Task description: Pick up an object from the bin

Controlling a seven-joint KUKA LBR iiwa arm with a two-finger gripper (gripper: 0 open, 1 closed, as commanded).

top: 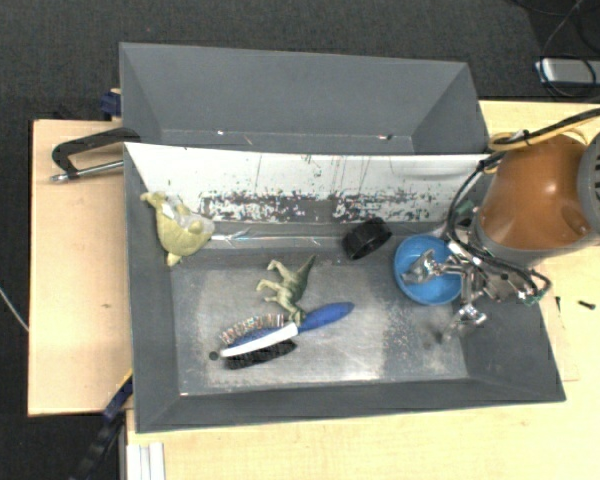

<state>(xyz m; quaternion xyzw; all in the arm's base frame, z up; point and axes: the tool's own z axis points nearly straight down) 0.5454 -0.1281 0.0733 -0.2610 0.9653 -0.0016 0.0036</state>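
A round blue dish lies at the right of the bin floor, near the back wall. My gripper hangs over the dish's right rim and stands open. One metal fingertip is above the inside of the dish, and the other sits lower right, just outside the rim. Nothing is clamped between them. A small black cap lies just left of the dish against the back wall.
A green toy dinosaur stands mid-bin. In front of it lies a brush with a blue handle. A pale yellow-green soft toy sits in the back left corner. The arm comes in over the right wall.
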